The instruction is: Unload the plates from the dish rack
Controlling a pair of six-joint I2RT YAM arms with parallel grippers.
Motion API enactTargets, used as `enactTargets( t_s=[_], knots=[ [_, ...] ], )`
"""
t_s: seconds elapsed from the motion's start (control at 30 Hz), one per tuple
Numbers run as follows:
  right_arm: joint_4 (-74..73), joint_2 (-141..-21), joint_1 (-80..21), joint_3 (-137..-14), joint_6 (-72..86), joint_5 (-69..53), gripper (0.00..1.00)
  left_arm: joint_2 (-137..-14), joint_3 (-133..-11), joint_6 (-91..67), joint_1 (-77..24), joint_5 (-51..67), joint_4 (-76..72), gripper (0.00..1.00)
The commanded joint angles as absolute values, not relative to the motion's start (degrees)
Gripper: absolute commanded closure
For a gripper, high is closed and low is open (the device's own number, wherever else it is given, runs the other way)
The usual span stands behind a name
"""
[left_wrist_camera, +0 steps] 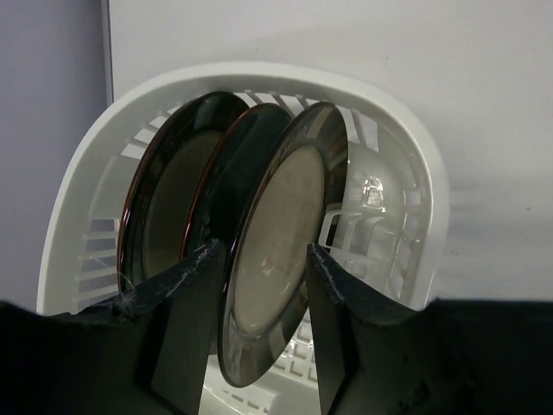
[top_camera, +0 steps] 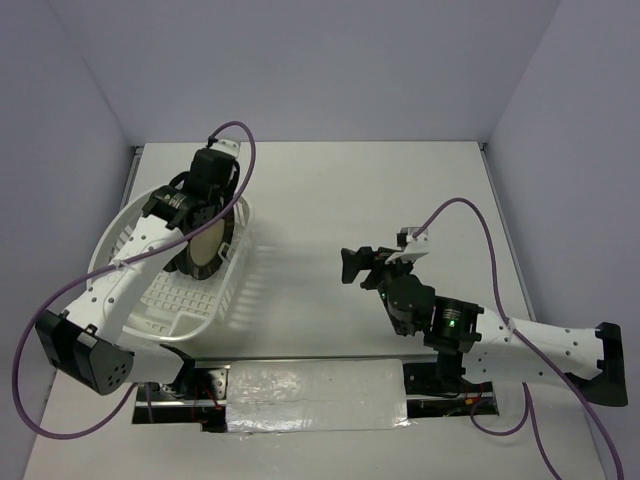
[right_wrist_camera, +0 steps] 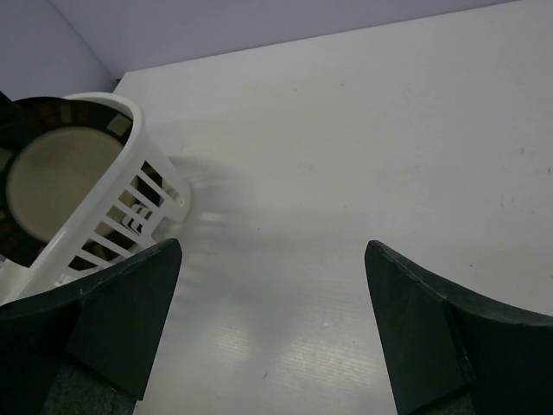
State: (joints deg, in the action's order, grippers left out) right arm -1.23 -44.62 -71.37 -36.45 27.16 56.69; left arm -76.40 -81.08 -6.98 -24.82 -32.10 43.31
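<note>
Nothing is out yet: the plates (top_camera: 205, 248) stand in the rack (top_camera: 180, 295), left of the top view. Our left gripper (left_wrist_camera: 263, 249) straddles the front plate (left_wrist_camera: 281, 216); we cannot tell if it grips. The right gripper (right_wrist_camera: 272, 251) gapes wide, empty.

Dark plate (left_wrist_camera: 229, 181) mostly behind front plate (left_wrist_camera: 276, 251)

Left arm (top_camera: 120, 285) and right arm (top_camera: 530, 345): white link shells with rows of small dark holes, black joint housings and bases. One thin purple cable (top_camera: 250, 150) runs along each. Two small green lamps (top_camera: 449, 323) lit on right arm. Left pincer (left_wrist_camera: 263, 298) and right pincer (right_wrist_camera: 272, 294): dark wedge-shaped fingers (left_wrist_camera: 177, 337), the left ones pale-scuffed.
</note>
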Motion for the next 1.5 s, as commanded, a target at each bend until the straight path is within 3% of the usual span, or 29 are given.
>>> enactTargets(
  t_s=[0.0, 0.27, 0.47, 0.9, 1.3, 1.47],
  knots=[
    [-1.40, -44.91, -71.46, -39.55, 27.33, 57.31, 0.06, -72.95, -79.98, -4.31, -23.04, -28.83, 44.03, 0.45],
    [-2.63, -45.79, -71.46, -40.16, 27.60, 56.95, 0.05, -74.44, -79.10, -4.04, -20.57, -27.16, 45.78, 0.47],
    [-2.02, -45.53, -71.46, -39.90, 27.33, 57.04, 0.05, -73.30, -76.55, -4.04, -20.48, -28.39, 45.18, 0.43],
    [-2.46, -46.40, -71.46, -40.43, 27.07, 56.69, 0.05, -77.07, -75.23, -3.16, -20.30, -29.36, 44.82, 0.48],
    [-3.69, -48.43, -71.46, -41.57, 26.98, 56.95, 0.04, -81.65, -76.11, -2.90, -19.95, -31.37, 45.53, 0.60],
    [-3.87, -49.04, -71.46, -41.92, 27.07, 56.87, 0.04, -81.47, -76.37, -2.90, -19.95, -32.34, 45.26, 0.76]
  ],
)
